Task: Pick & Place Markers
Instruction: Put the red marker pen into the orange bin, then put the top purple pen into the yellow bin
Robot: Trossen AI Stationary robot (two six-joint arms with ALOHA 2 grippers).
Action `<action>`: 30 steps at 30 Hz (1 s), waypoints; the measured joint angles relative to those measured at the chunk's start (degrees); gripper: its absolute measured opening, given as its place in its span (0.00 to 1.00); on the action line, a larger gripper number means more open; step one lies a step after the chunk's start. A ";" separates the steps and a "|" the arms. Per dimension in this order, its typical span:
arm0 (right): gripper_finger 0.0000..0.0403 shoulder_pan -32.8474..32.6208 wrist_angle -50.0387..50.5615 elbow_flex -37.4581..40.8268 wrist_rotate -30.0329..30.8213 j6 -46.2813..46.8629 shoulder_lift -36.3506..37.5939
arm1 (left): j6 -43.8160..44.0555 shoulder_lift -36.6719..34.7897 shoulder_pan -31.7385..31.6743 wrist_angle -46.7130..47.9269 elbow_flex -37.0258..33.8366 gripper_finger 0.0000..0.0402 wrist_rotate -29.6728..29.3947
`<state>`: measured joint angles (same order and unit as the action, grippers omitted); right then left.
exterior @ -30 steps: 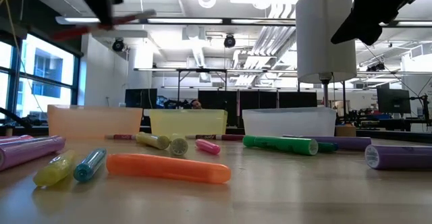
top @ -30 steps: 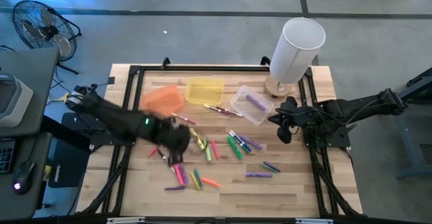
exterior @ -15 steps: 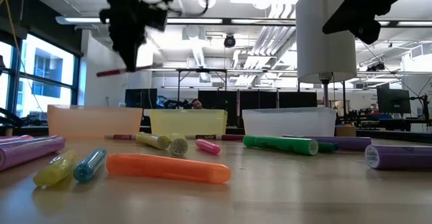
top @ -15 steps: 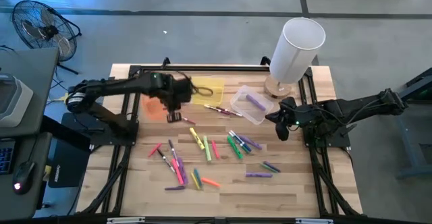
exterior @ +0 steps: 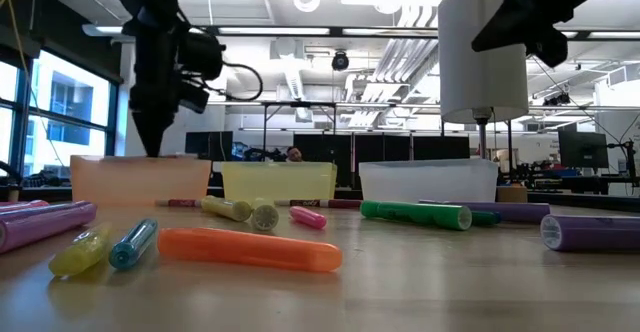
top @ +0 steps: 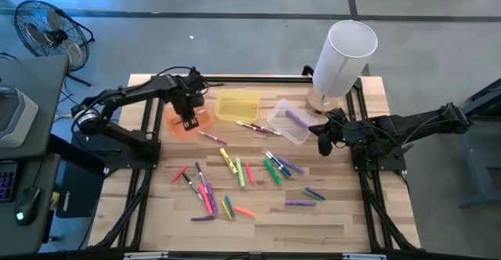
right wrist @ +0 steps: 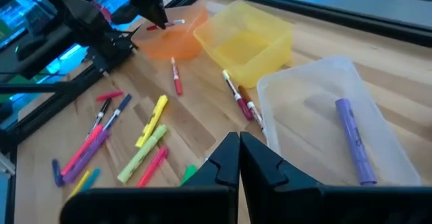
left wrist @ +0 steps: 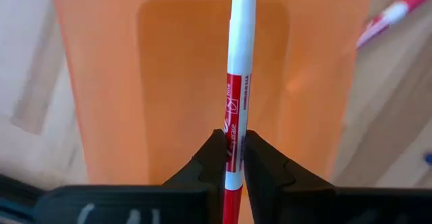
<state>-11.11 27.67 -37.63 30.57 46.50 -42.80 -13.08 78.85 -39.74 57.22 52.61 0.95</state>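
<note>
My left gripper [top: 189,121] hangs over the orange bin [top: 174,127], pointing down, shut on a red-and-white marker [left wrist: 237,82]. The right wrist view shows that marker [right wrist: 169,24] sticking out level above the bin. Many other markers [top: 235,174] in pink, yellow, green, purple and orange lie flat on the wooden table. Two thin red ones [top: 250,127] lie by the yellow bin [top: 237,105]. My right gripper [top: 323,146] hovers shut with nothing in it, beside the clear bin [top: 288,123] at the table's right. My left gripper pinches the marker's red labelled barrel [left wrist: 233,137] between its two fingers. The fingers come from above, pointing down, and lie across the marker. The marker sits level and lifted clear over the orange bin, its white end [left wrist: 243,21] reaching out past the fingers.
The clear bin holds one purple marker [top: 295,118]. A tall white cylinder on a wooden base [top: 343,56] stands at the far right corner. A black frame [top: 149,150] runs along the table's edges. In the low view, thick orange [exterior: 250,249] and green [exterior: 415,213] markers lie near the front.
My left gripper has carried the red-and-white marker from above the scattered markers toward the table's far edge. It has sunk to just over the orange bin, turning as it went. The marker has stayed in the hold. My right gripper has rolled a little in place.
</note>
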 joint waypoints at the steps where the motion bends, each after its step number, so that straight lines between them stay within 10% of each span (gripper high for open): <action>1: 0.00 0.00 -0.14 0.00 0.40 0.00 0.00 | 0.00 0.00 -0.56 -0.17 0.01 0.11 0.00; 11: 0.00 0.00 -0.53 0.00 3.59 -0.56 0.00 | 4.35 0.00 -1.51 -0.66 0.08 0.25 -4.90; 20: 0.00 -0.01 -0.55 0.00 3.56 -1.97 0.00 | 17.67 -0.59 -0.46 -0.58 6.21 0.27 6.15; 30: 0.00 0.00 0.05 0.00 3.31 -1.99 0.00 | 28.11 -2.27 21.31 -17.46 11.64 0.08 6.26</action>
<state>-11.11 27.71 -37.63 33.88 44.51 -42.81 15.03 76.58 -18.43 39.76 64.25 7.21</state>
